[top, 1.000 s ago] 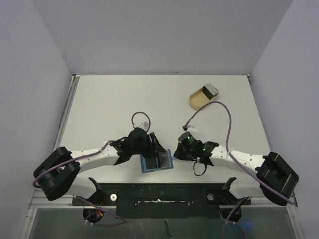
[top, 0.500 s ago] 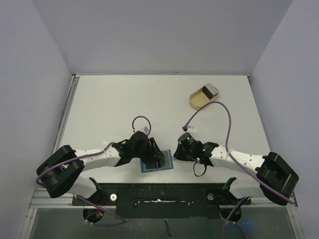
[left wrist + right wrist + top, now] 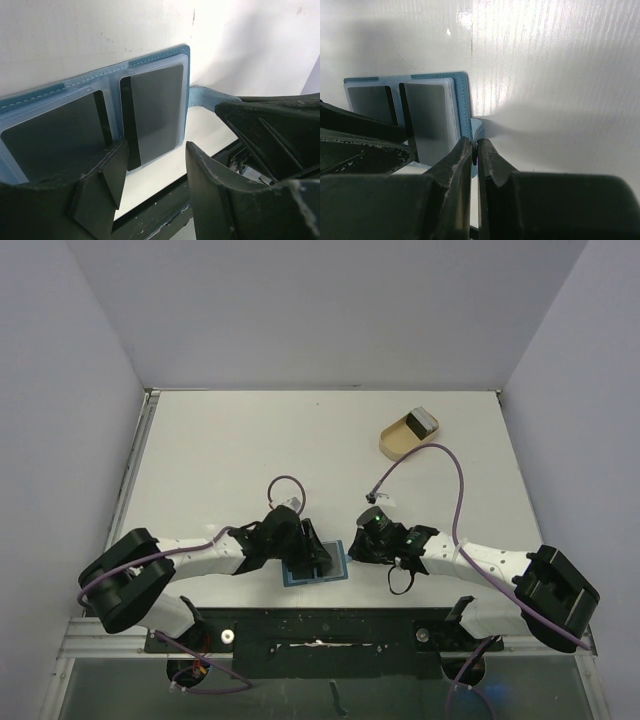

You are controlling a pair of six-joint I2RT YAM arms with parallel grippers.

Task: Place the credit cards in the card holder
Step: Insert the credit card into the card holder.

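The left gripper has slid down from the far edge of the card holder to sit over its middle, and that arm's elbow has swung a little toward the centre; the right arm has not shifted. The card holder lies spread open on the white table near the front edge, between the two wrists. Two grey credit cards sit in its clear pockets, one in each side. The left gripper stands with jaws apart and nothing between them, low over the near edge of the right-hand card. The right gripper is pinched closed on the blue closing tab at the holder's right side. A tan dish sits well apart at the far right
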